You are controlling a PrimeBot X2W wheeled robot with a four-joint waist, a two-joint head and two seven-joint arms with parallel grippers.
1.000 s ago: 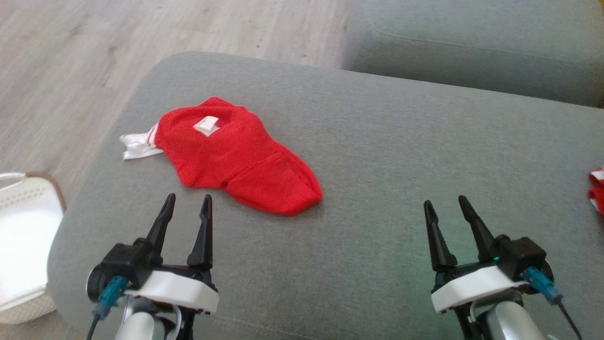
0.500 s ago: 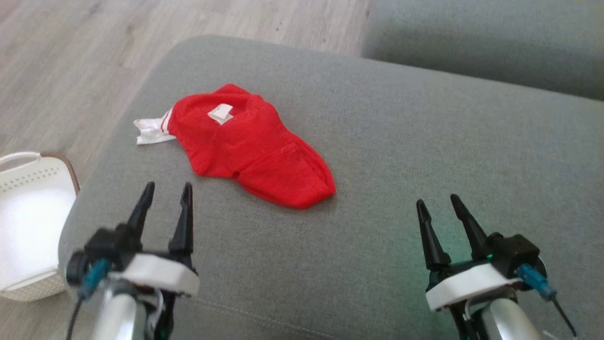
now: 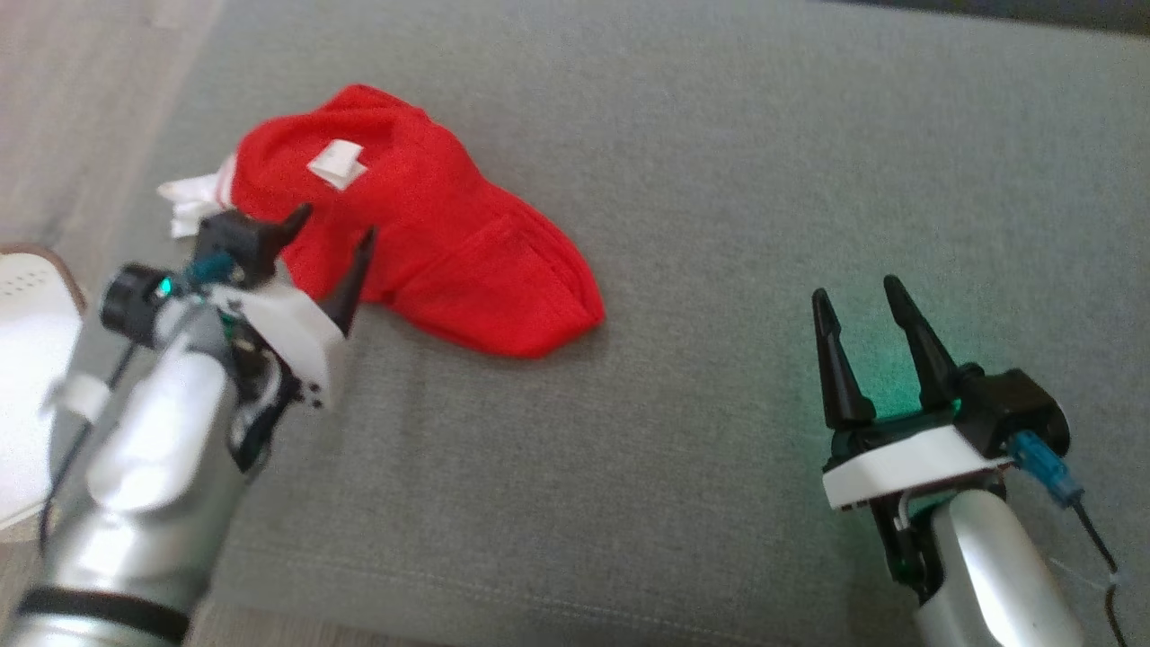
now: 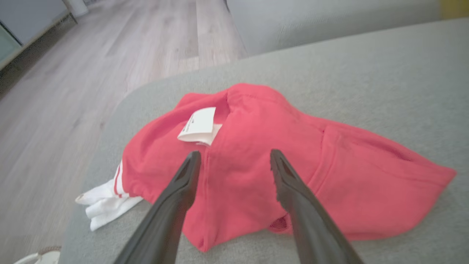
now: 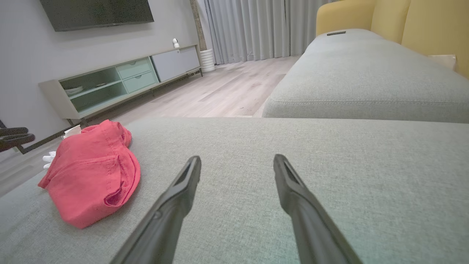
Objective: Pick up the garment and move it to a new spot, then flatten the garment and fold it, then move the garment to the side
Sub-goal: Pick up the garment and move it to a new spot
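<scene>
Past the white perforated plastic basket (image 3: 27,359), the left gripper (image 3: 334,225), wide open and empty, points at the crumpled red fabric garment (image 3: 449,243) lying near the left edge of the grey upholstered sofa cushion (image 3: 701,198), likely for a pinch, with bare cushion stretching rightward to the open, empty right gripper (image 3: 854,288).

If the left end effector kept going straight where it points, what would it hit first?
The left end effector would probably meet the red garment, just below its white label.
</scene>
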